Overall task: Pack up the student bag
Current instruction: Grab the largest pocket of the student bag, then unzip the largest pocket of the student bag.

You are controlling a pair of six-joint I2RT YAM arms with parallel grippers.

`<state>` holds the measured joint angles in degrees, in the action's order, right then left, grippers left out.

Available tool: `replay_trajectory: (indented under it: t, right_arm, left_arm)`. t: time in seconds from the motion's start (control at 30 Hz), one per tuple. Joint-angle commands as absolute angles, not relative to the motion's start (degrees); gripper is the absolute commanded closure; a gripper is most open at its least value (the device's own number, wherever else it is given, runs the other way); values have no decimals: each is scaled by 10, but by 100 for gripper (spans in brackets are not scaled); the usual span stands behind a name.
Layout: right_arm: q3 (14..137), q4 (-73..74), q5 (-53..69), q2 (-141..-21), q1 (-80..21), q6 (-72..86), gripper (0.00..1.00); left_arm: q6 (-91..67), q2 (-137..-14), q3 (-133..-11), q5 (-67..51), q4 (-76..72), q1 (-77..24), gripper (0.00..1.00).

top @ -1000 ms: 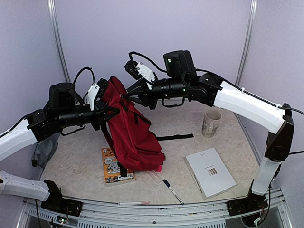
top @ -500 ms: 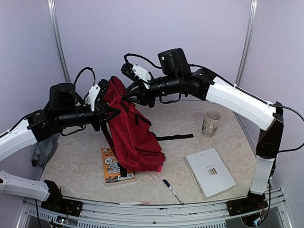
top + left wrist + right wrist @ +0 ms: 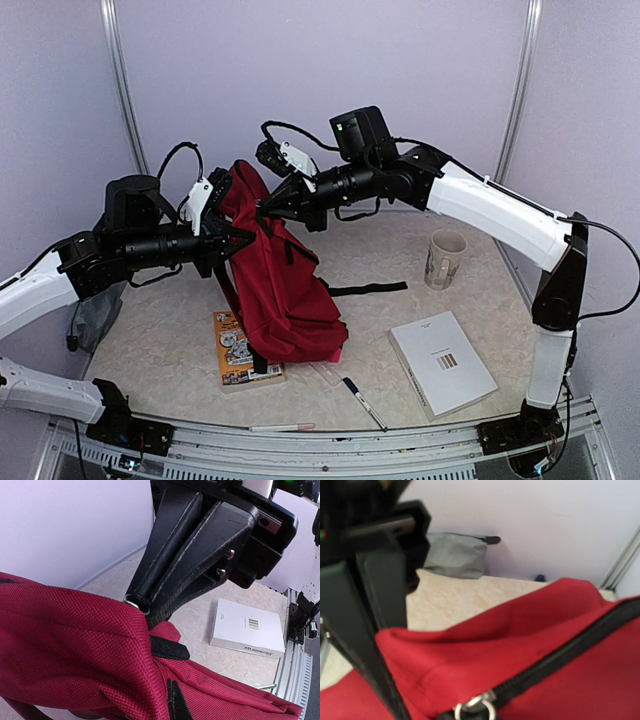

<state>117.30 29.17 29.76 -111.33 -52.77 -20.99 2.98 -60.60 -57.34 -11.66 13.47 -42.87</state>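
The student bag [image 3: 285, 300], a dark red backpack, stands upright on the table, held up by its top. My left gripper [image 3: 232, 240] is shut on the red fabric at the bag's upper left edge. In the left wrist view its own fingers are buried in the fabric [image 3: 75, 645]. My right gripper [image 3: 263, 210] reaches in from the right. Its black fingers [image 3: 190, 555] come together at the tips on the metal zipper pull [image 3: 133, 601]. In the right wrist view that ring [image 3: 476, 707] sits at the end of the black zipper [image 3: 570, 645].
An orange book [image 3: 238, 355] lies partly under the bag. A white book [image 3: 442, 362] lies at front right, a mug [image 3: 445, 258] behind it, a pen [image 3: 362, 402] near the front edge. A grey pouch [image 3: 95, 315] leans at the left wall.
My right gripper has moved a little down to the bag's top and closed its jaws on the zipper pull. The left arm and the bag have stayed put.
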Motion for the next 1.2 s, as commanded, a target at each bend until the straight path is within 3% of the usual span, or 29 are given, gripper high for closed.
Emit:
replay_trajectory:
  t: [0.0, 0.37, 0.7, 1.17]
  right_arm:
    - [1180, 275, 342, -1107, -529, -199, 100]
    - [1138, 199, 215, -1057, -462, -68, 100]
    - [1086, 170, 195, -1018, -374, 2, 100]
    - [1083, 175, 199, -995, -262, 45, 100]
  left_arm:
    - [40, -607, -578, -123, 106, -434, 100]
    - [66, -609, -580, -117, 132, -451, 100]
    - [121, -595, -587, -85, 167, -511, 100]
    - [129, -547, -572, 21, 199, -516, 100]
